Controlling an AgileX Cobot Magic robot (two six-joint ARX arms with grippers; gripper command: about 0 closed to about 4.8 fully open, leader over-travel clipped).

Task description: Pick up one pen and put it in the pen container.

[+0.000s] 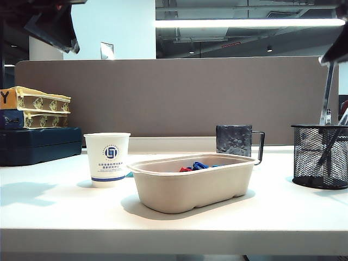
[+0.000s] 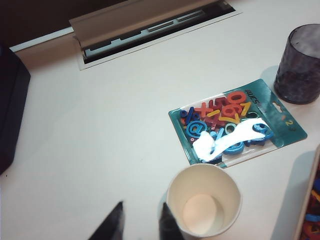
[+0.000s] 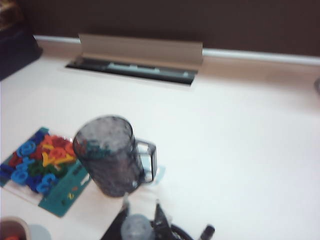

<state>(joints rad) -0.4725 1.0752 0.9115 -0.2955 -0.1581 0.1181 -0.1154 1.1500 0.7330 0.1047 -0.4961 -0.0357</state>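
Exterior view: the right hand [image 3: 141, 212] is clamped on the pen [image 1: 327, 95] above the pen container [image 1: 319, 156]. The left hand [image 2: 140, 222], fingers nearly closed, hangs beside the paper cup [image 2: 204, 206].

White table [image 1: 54, 212] – paper cup [image 1: 107, 159], beige tray [image 1: 190, 182], grey mug [image 1: 235, 141], mesh pen container [image 1: 319, 156], letter pack [image 2: 235, 122]

Grey mug [image 3: 112, 155] on white table [image 3: 240, 125].
Stands just beside packet of coloured letters [image 3: 42, 167]; right gripper [image 3: 141, 212] above pen container, nipping pen [image 3: 136, 227].
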